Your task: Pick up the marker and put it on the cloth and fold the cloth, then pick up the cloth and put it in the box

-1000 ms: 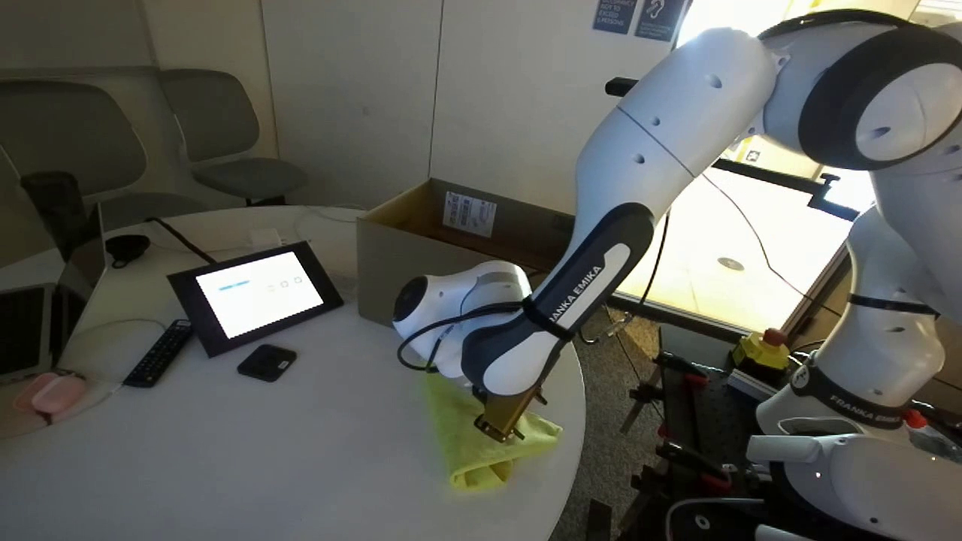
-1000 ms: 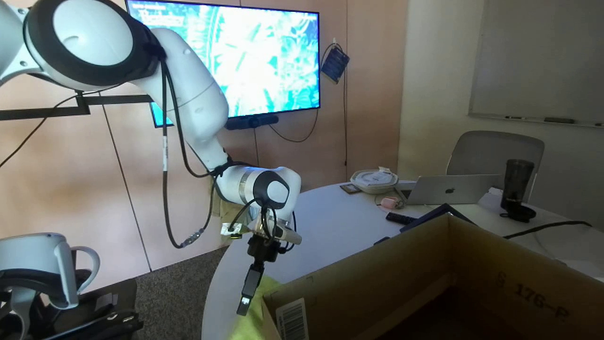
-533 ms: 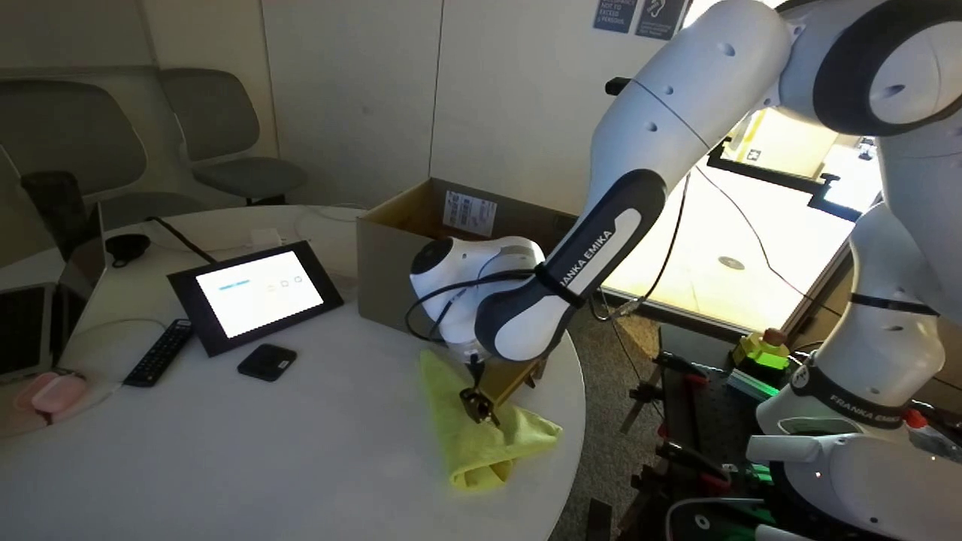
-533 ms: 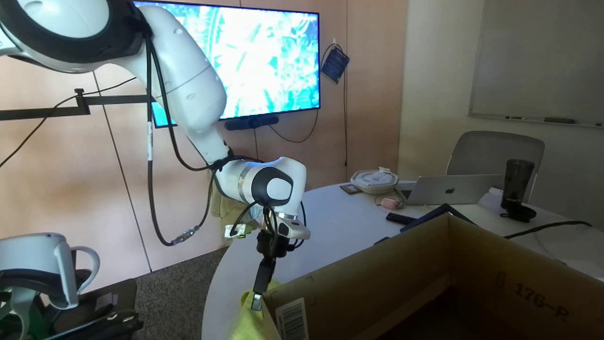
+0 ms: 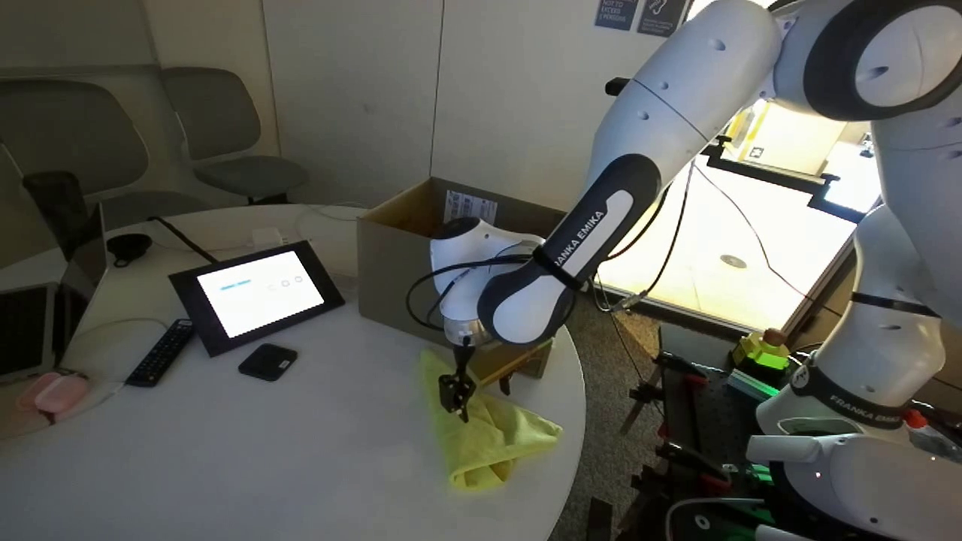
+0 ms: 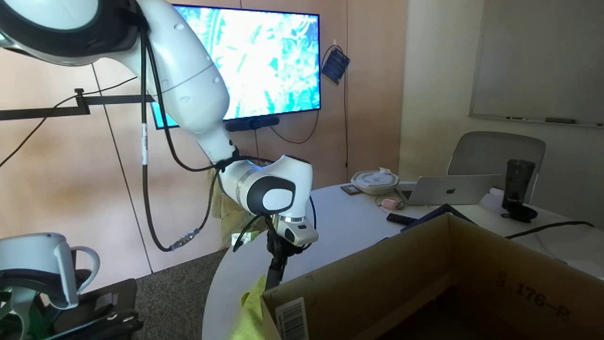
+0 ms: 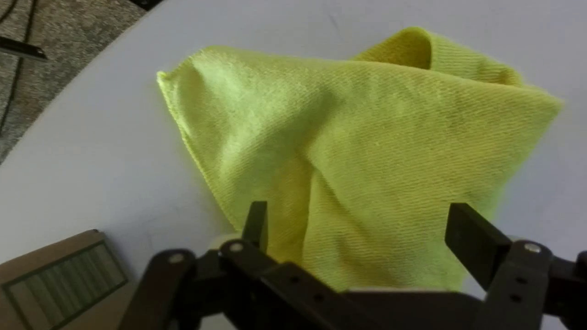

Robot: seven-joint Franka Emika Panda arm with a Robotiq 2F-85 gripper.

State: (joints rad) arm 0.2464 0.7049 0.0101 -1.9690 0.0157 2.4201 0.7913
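1. fingers (image 7: pixel 477 245) wide apart, nothing held; folded cloth (image 7: pixel 390 137) on bench (image 5: pixel 263 451).
2. wrist view: cloth shows btwn & ahead of fingers, far edge approx. parallel to gap; near end hidden, can't tell re contact.
3. next prob. lower & pinch, then box (image 5: pixel 398 270), near cloth.

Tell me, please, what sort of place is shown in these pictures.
Most likely an office meeting room, though I cannot be sure: an exterior view shows a large wall-mounted screen, a whiteboard and an open Apple laptop.
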